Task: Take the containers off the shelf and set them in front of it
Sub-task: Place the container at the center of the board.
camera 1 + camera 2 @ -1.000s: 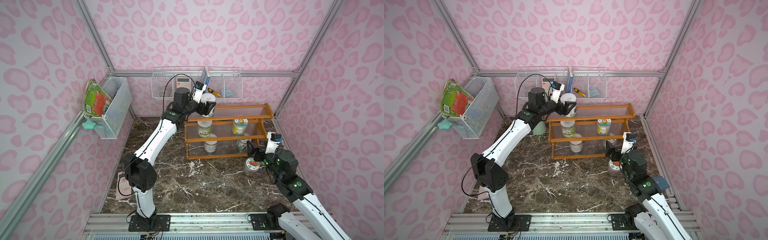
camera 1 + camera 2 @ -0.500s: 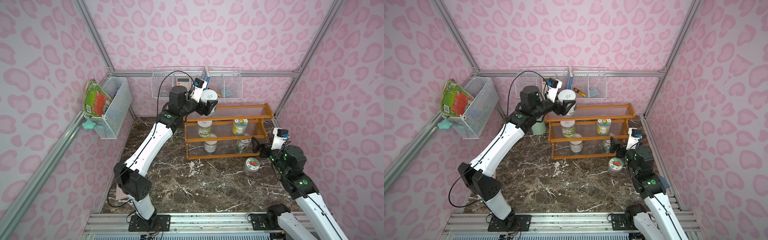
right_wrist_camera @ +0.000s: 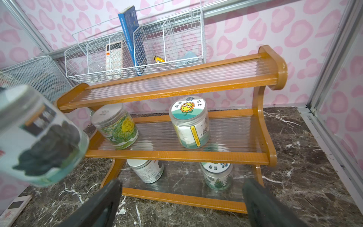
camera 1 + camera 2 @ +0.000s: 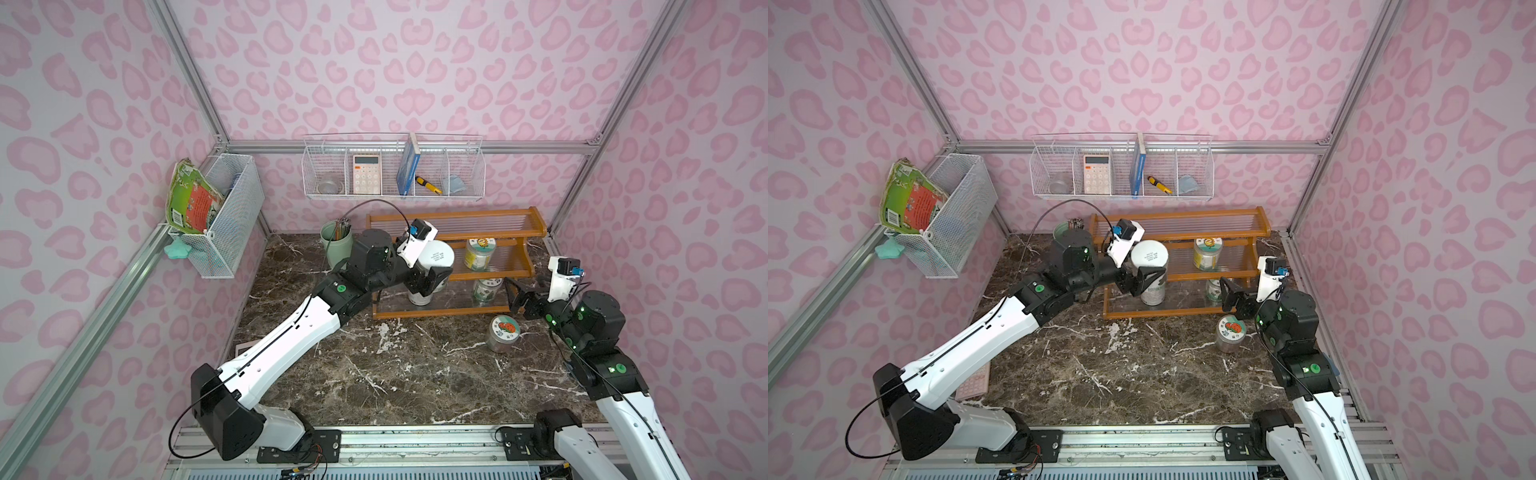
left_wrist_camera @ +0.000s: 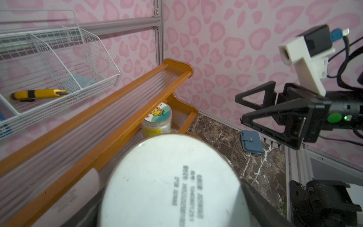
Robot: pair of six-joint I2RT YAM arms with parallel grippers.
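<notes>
Left arm (image 4: 299,332) extended, pincer (image 4: 429,279) clamping white-lidded jar (image 4: 435,258), apparently aloft.

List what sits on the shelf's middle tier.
Two jars stand there: a white-lidded jar with a yellow-green label and a sunflower-lidded jar. In both top views the held jar in the left gripper hides the white-lidded one.

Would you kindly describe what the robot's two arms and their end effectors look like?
The left arm and right arm are white shells with black joint housings, green round stickers and thin black cables. The left end effector and right end effector are black, the right showing triangular open-frame fingers; a white-bracketed camera with a blue plug tops each.
</notes>
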